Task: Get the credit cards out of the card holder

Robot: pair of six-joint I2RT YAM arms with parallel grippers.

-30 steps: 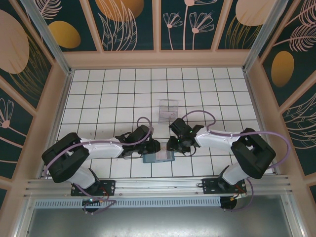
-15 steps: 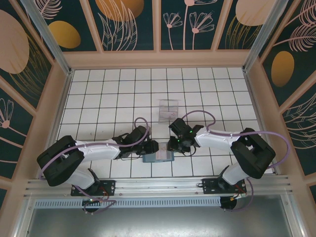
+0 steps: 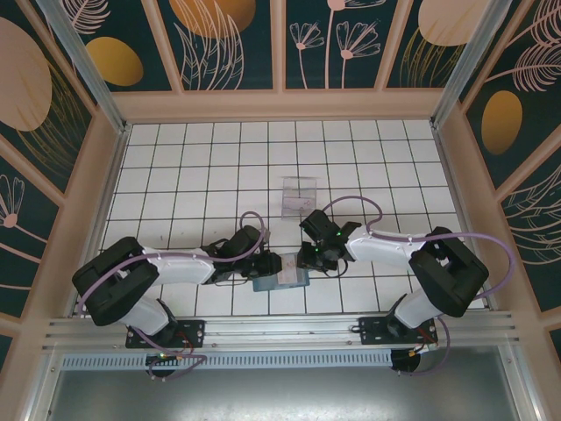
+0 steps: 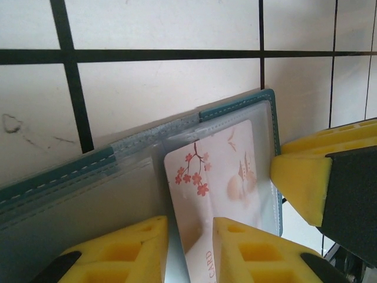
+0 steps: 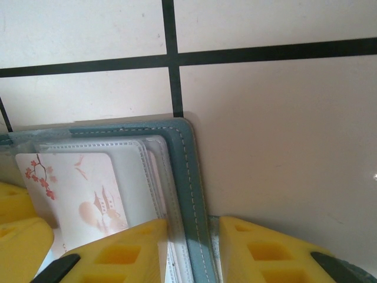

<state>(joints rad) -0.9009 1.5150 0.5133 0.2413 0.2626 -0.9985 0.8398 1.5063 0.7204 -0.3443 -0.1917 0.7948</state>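
Well, the card holder [image 3: 280,281] lies flat on the tiled table [image 3: 202,158], close to the near edge and midway between the two arms, its clear sleeves facing up; both grippers are down on it, the left gripper [image 3: 269,263] at its left part and the right gripper [image 3: 308,258] at its far right corner. From the left wrist, a pale credit card [image 4: 218,171] printed with pink blossom sits in a sleeve, and its left edge runs up between the yellow pads [image 4: 123,250], which stand slightly apart; whether they pinch it I cannot tell. From the right wrist, the holder's stitched teal border passes between that gripper's narrowly parted pads [image 5: 265,247]; again, a true grip I cannot tell. A clear tray [image 3: 298,195] rests farther off, apart from the holder.
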